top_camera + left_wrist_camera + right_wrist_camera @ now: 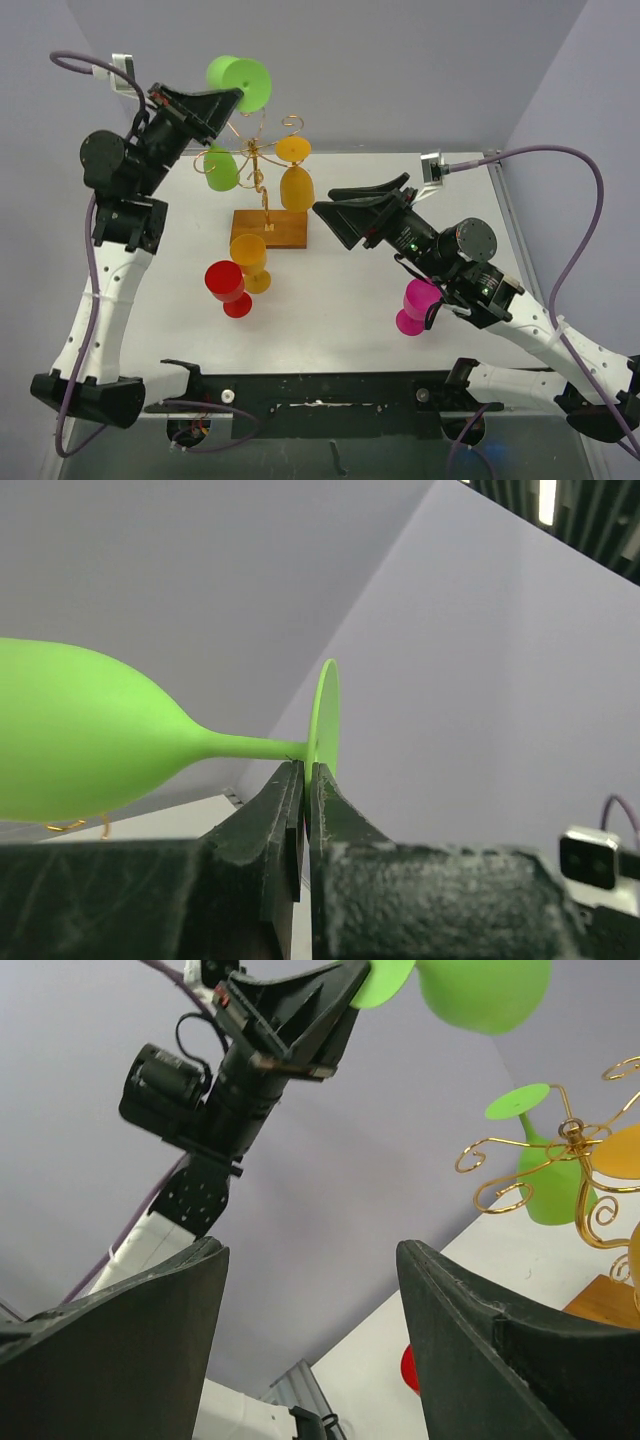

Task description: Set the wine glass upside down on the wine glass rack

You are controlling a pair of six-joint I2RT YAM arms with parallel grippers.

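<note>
My left gripper (pixel 233 98) is shut on the foot rim of a green wine glass (pixel 241 82), held on its side high above the back left of the gold wire rack (pixel 262 160). In the left wrist view the jaws (pixel 305 770) pinch the foot disc, with the glass's bowl (pixel 80 740) pointing left. The rack stands on a brown wooden base (pixel 268 228). A second green glass (pixel 220 168) and an orange glass (pixel 296 186) hang upside down on it. My right gripper (pixel 325 215) is open and empty, just right of the base, and it also shows in the right wrist view (pixel 310 1245).
A yellow-orange glass (pixel 251 260) and a red glass (pixel 228 285) stand in front of the rack's base. A magenta glass (pixel 414 306) stands near the right arm. The right wrist view shows the rack (pixel 570 1150) and the held green glass (pixel 480 990) above it.
</note>
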